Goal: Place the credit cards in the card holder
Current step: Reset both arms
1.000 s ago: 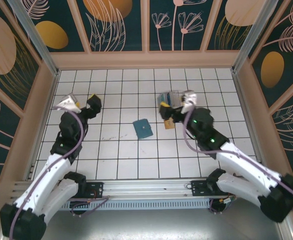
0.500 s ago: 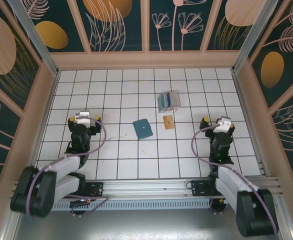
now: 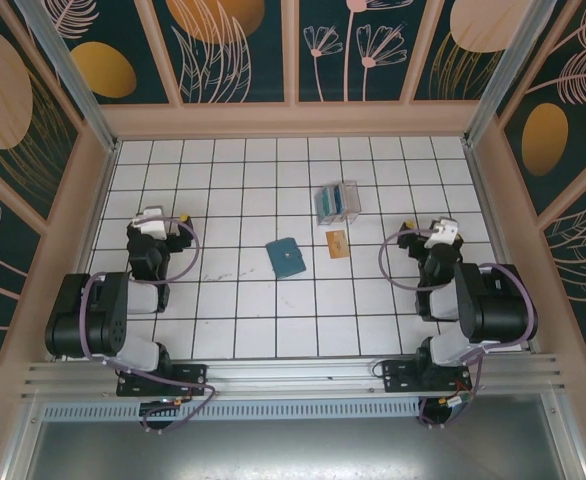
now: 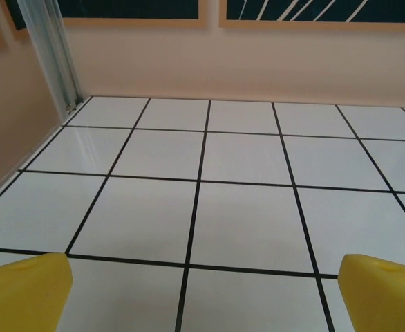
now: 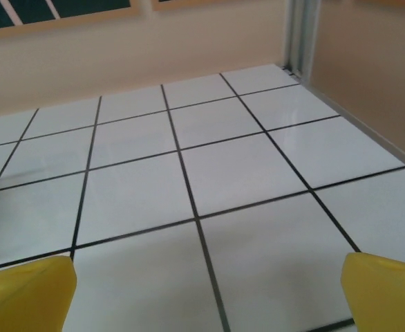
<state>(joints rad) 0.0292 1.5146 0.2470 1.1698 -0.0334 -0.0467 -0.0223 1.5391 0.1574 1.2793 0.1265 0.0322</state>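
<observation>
The work area is a white tiled counter (image 3: 243,320) with black grid lines, boxed in by pale walls and teal floral panels.

1. Grippers. Both arms sit folded at the lower sides of the top view. The left gripper (image 3: 157,222) and the right gripper (image 3: 435,237) are each spread wide. In each wrist view the yellow fingertips (image 4: 23,294) stand at opposite bottom corners with only bare tile between them. Neither gripper holds anything.

2. Task items. The card holder (image 3: 287,257) lies flat at the centre of the frame with its dark teal face up, and I judge it folded shut. A tan-orange card (image 3: 337,243) lies just to its right, apart from it, with its long axis running roughly top to bottom of the frame.

3. Container. A clear plastic box (image 3: 337,203) stands above and to the right of the holder. It contains the blue and teal credit cards (image 3: 329,205). You cannot count them from this view.

4. Governing relation. The loose card lies directly left of the right gripper, about level with it, and the box lies up and to its left. The right arm is the nearer one to both. The holder sits between the 2 arms, to the right of the left gripper and well apart from it. You will likely need the holder opened before any card goes in.
</observation>
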